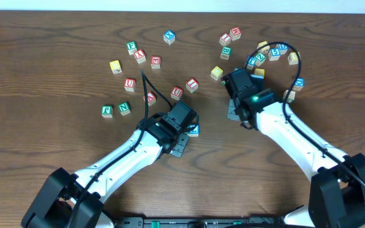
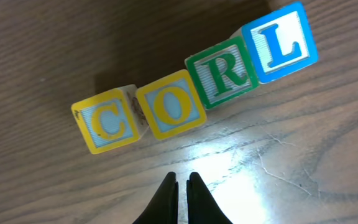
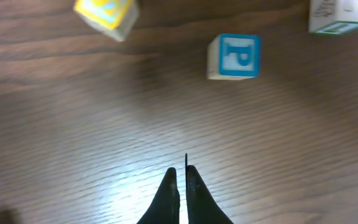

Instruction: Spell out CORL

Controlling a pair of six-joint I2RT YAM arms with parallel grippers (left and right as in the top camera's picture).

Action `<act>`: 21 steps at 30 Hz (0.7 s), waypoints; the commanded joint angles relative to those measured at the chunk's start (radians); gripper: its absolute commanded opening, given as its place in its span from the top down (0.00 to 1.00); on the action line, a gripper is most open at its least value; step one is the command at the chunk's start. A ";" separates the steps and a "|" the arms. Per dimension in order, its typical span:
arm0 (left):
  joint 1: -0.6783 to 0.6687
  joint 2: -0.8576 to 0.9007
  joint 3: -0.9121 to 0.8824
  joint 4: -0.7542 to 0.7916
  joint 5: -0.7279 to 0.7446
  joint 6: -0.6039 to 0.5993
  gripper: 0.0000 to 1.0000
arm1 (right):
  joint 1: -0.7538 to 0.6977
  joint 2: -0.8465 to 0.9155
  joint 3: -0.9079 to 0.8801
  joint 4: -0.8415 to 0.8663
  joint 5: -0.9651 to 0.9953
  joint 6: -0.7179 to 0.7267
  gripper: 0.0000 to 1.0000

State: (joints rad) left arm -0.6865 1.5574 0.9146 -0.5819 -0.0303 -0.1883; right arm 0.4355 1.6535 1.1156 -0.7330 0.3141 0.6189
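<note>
In the left wrist view, four letter blocks lie side by side in a slightly slanted row: yellow C (image 2: 106,121), yellow O (image 2: 171,104), green R (image 2: 221,71) and blue L (image 2: 279,42). My left gripper (image 2: 182,180) is shut and empty, just in front of the O, not touching the row. In the overhead view the left gripper (image 1: 181,121) covers the row; only the blue L block (image 1: 194,130) peeks out. My right gripper (image 3: 182,171) is shut and empty over bare table, also seen overhead (image 1: 236,81).
A blue P block (image 3: 234,56), a yellow block (image 3: 104,14) and a white-green block (image 3: 344,15) lie beyond the right gripper. Several loose blocks are scattered at the back left (image 1: 139,56) and back right (image 1: 274,54).
</note>
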 commanded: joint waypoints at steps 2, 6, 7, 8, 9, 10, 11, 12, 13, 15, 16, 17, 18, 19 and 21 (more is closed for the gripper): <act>0.000 -0.014 -0.017 0.003 0.023 -0.016 0.93 | -0.028 -0.011 0.016 -0.013 0.008 -0.008 0.99; 0.000 -0.014 -0.046 0.037 0.023 -0.017 0.93 | -0.028 -0.011 0.016 -0.011 0.008 -0.007 0.99; 0.000 -0.014 -0.051 0.038 0.023 -0.017 0.93 | -0.029 -0.011 0.016 -0.011 0.008 -0.007 0.99; 0.000 -0.014 -0.055 0.039 0.023 -0.017 0.93 | -0.028 -0.011 0.016 -0.011 0.008 -0.007 0.99; 0.000 -0.014 -0.060 0.042 0.023 -0.017 0.93 | -0.029 -0.011 0.016 -0.011 0.008 -0.007 0.99; 0.000 -0.014 -0.065 0.045 0.023 -0.017 0.93 | -0.028 -0.011 0.016 -0.010 0.008 -0.007 0.99; 0.000 -0.014 -0.069 0.050 0.023 -0.017 0.93 | -0.028 -0.011 0.016 -0.008 0.008 -0.007 0.99; 0.000 -0.014 -0.074 0.059 0.023 -0.017 0.93 | -0.028 -0.011 0.016 -0.007 0.008 -0.007 0.99; 0.000 -0.014 -0.077 0.068 0.023 -0.017 0.93 | -0.028 -0.011 0.016 -0.007 0.008 -0.007 0.99; 0.001 -0.010 -0.080 0.080 0.023 -0.016 0.93 | -0.028 -0.011 0.016 -0.007 0.007 -0.006 0.99; 0.000 -0.005 -0.080 0.084 0.023 -0.016 0.93 | -0.028 -0.011 0.016 -0.007 0.005 -0.006 0.99; 0.000 0.004 -0.080 0.092 0.023 -0.016 0.93 | -0.028 -0.011 0.016 -0.007 0.004 -0.006 0.99; 0.000 0.011 -0.080 0.097 0.023 -0.016 0.93 | -0.028 -0.011 0.016 -0.007 0.004 -0.006 0.99; 0.001 0.021 -0.080 0.105 0.023 -0.015 0.93 | -0.028 -0.011 0.016 -0.006 0.004 -0.006 0.99; 0.001 0.034 -0.080 0.118 0.023 -0.008 0.93 | -0.028 -0.011 0.016 -0.003 -0.003 -0.007 0.99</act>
State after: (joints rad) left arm -0.6865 1.5631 0.8429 -0.4721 -0.0059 -0.1909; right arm 0.4114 1.6535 1.1156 -0.7399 0.3099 0.6174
